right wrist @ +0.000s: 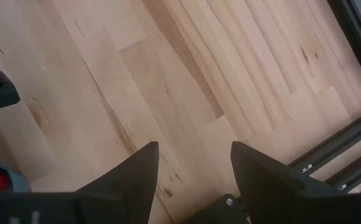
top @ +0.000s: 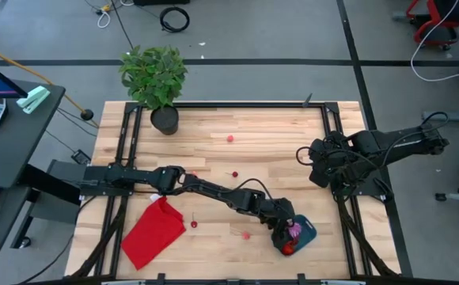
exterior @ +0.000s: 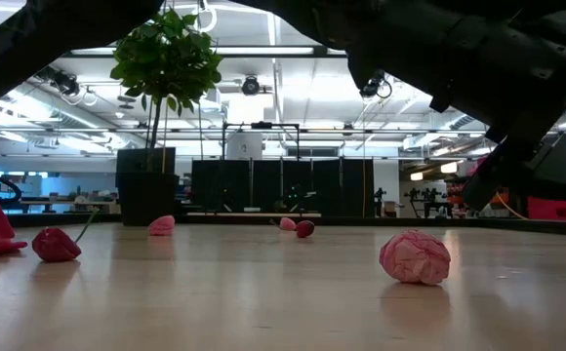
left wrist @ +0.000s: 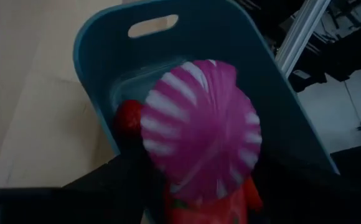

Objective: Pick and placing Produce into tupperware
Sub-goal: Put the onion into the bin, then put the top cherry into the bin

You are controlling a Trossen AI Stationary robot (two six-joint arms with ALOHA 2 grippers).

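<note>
The teal tupperware (top: 305,232) sits near the table's near right corner; its wall with a handle slot (left wrist: 152,25) fills the left wrist view. My left gripper (top: 287,236) hangs over it, shut on a purple, white-striped piece of produce (left wrist: 199,130). Red pieces (left wrist: 127,118) lie in the tub beneath. Loose produce rests on the table: a crinkled pink piece (exterior: 415,256), a red one with a stem (exterior: 56,244), and others (top: 230,138) (top: 234,175). My right gripper (right wrist: 193,149) is open above bare wood at the table's right side (top: 305,154). My left gripper holds the purple striped piece (left wrist: 168,155) pinched between its two dark fingers (left wrist: 121,180), which flank it on either side. The fingers come from above, pointing down into the tub. The piece hides the fingertips, and it sits above the red pieces in the tub.
A flat red cloth (top: 154,232) lies at the near left. A potted green plant (top: 154,79) stands at the far left edge. Dark frame rails (top: 332,134) run along the table's sides. Open wood stretches across the table's middle and far part.
</note>
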